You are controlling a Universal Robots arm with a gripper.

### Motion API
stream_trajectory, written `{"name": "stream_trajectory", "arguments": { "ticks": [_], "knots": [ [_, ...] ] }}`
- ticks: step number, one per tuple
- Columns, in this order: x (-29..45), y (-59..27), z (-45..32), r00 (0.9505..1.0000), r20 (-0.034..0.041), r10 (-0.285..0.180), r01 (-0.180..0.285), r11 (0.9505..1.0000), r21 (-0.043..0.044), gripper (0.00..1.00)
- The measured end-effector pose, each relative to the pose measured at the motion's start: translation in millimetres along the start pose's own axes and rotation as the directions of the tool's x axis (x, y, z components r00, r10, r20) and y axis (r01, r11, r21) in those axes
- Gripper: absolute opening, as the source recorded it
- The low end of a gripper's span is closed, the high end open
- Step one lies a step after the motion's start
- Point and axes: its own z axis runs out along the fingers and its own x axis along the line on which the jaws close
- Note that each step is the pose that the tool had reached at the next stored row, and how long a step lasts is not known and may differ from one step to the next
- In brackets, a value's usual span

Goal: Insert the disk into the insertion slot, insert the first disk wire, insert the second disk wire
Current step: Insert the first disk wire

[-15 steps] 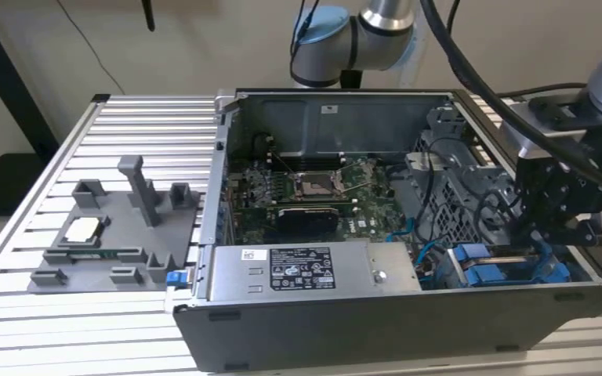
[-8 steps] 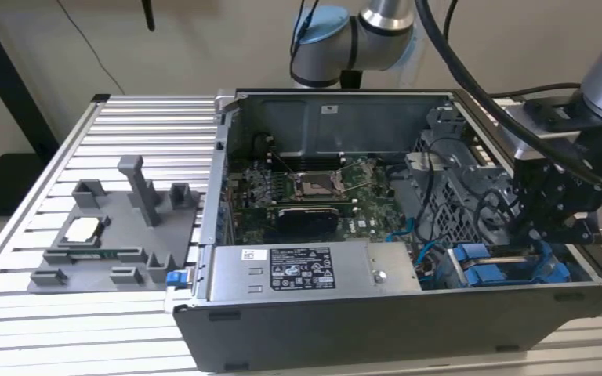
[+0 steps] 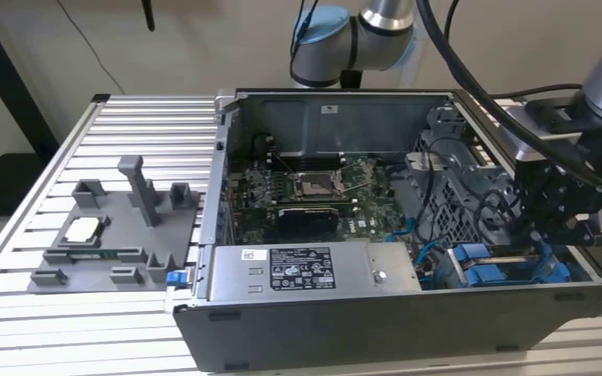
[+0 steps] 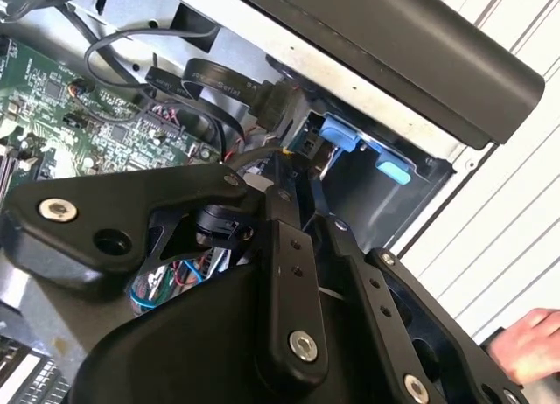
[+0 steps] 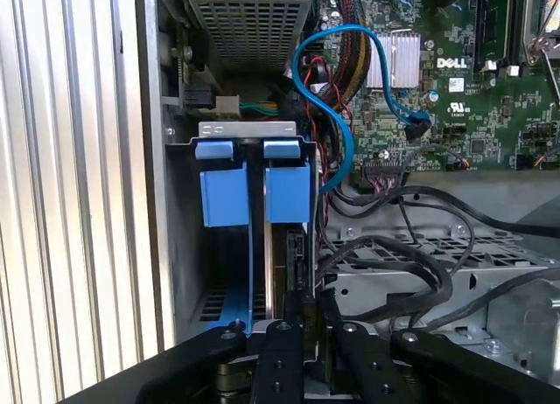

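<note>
The disk [image 5: 289,194] stands on edge in the insertion slot [image 5: 179,247], the grey metal bay at the case corner; its blue carrier [image 3: 489,270] shows in the exterior view. My gripper [image 3: 554,235] reaches down into this bay. In both wrist views its fingers [image 5: 282,351] sit close together, shut on a black wire plug [image 5: 296,260] held against the disk's end. The second wrist view has the gripper [image 4: 293,181] just short of the blue carrier tabs [image 4: 343,133], with the plug [image 4: 304,146] between them. A blue wire [image 5: 337,124] loops from the motherboard toward the bay.
The open computer case [image 3: 385,329] lies on a slatted table [image 3: 92,329]. A labelled power supply [image 3: 301,270] lies beside the bay. A grey fixture tray [image 3: 113,235] sits at the exterior view's left. Black cables [image 5: 420,247] crowd the metal cage. A hand [image 4: 525,343] shows outside the case.
</note>
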Motion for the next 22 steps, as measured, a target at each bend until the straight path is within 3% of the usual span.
{"name": "stream_trajectory", "arguments": {
  "ticks": [5,9,17,19,20,22],
  "knots": [
    [0.6,0.1,0.6,1.0,0.0001,0.0,0.0,1.0,0.0013,0.19],
    [0.8,1.2,2.4,1.0,0.0081,0.0,0.0,0.9999,0.0104,0.19],
    [1.3,4.5,11.5,0.9999,0.0105,-0.001,0.001,0.9997,0.0228,0.2],
    [1.4,4.9,10.3,0.9999,0.0109,-0.001,0.001,0.9997,0.0228,0.2],
    [1.2,4.8,8.0,0.9999,0.0106,-0.001,0.001,0.9997,0.0228,0.27],
    [0.8,4.4,1.6,1.0,0.0098,-0.001,0.001,0.9997,0.0228,0.27]
  ]
}}
